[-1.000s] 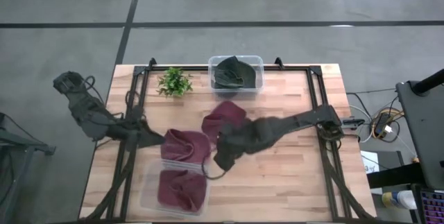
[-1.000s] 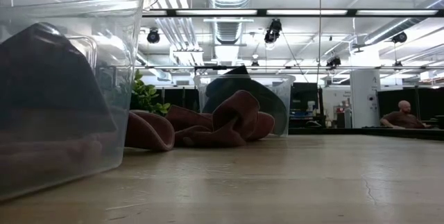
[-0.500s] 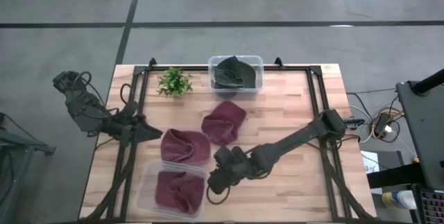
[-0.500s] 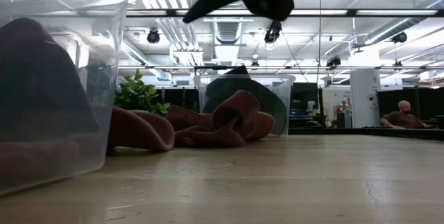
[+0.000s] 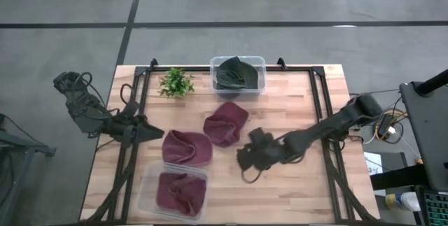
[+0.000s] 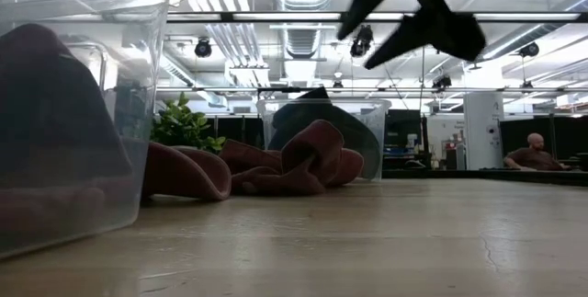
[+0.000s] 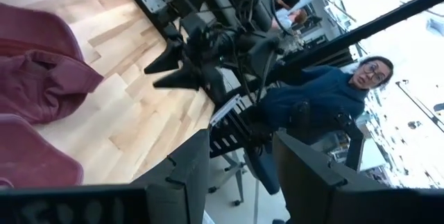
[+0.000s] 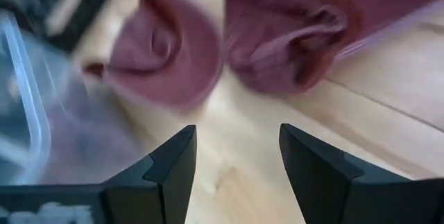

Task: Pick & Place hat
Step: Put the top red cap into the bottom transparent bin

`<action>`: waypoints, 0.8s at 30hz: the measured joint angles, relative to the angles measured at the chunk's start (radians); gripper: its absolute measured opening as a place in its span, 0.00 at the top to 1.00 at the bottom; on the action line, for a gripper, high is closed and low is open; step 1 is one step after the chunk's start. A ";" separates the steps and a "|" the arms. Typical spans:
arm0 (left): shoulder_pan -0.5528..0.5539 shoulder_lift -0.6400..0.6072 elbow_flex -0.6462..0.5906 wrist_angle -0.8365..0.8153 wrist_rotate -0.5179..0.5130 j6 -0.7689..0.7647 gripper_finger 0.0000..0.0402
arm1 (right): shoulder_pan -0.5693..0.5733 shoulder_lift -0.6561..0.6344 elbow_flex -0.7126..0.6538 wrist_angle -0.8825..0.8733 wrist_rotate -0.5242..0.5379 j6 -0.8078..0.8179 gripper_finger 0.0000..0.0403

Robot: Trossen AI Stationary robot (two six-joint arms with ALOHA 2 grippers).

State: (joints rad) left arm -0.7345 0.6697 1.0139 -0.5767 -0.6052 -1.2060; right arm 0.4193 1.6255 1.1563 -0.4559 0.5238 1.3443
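Two maroon hats lie on the wooden table: one point(image 5: 187, 147) near the left, one point(image 5: 226, 123) at the middle; the right wrist view shows them as the left hat point(image 8: 166, 57) and the middle hat point(image 8: 298, 37). A third maroon hat point(image 5: 178, 191) sits in the clear near bin point(image 5: 148, 184). A dark green hat point(image 5: 236, 73) fills the far clear bin point(image 5: 260, 64). My right gripper point(image 5: 247, 163) hovers open above bare table, right of the near bin, also seen high up as my right gripper point(image 6: 413, 12). My left gripper point(image 5: 150, 133) waits open at the table's left edge.
A small green plant point(image 5: 176, 82) stands at the far left of the table. Black frame rails point(image 5: 318, 100) run along both sides. Bare wood point(image 5: 294, 191) lies at the near right. A person point(image 7: 347, 92) sits beyond the table's right side.
My right gripper, open throughout, swung from beside the left hat toward the near edge by the near bin, then back toward the table's right and away from the bin. The near bin shifted slightly in the low view. The hats on the table stayed put.
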 joint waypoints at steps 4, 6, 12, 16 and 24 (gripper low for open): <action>0.000 0.000 0.000 0.000 -0.047 0.003 0.62 | -0.033 -0.124 -0.200 0.121 0.058 0.189 0.50; 0.000 0.000 0.000 0.001 -0.069 0.003 0.62 | -0.057 -0.167 -0.274 0.128 0.077 0.340 0.50; 0.000 0.000 -0.001 0.000 -0.087 0.003 0.62 | -0.122 -0.217 -0.407 0.212 0.081 0.508 0.50; 0.000 0.000 -0.001 0.000 -0.101 0.000 0.62 | -0.178 -0.198 -0.425 0.292 0.081 0.520 0.50; 0.000 0.000 -0.001 0.000 -0.130 0.000 0.62 | -0.266 -0.075 -0.381 0.338 -0.031 0.491 0.50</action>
State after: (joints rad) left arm -0.7342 0.6697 1.0130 -0.5768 -0.7354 -1.2064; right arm 0.1532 1.5502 0.7752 -0.1176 0.4924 1.8353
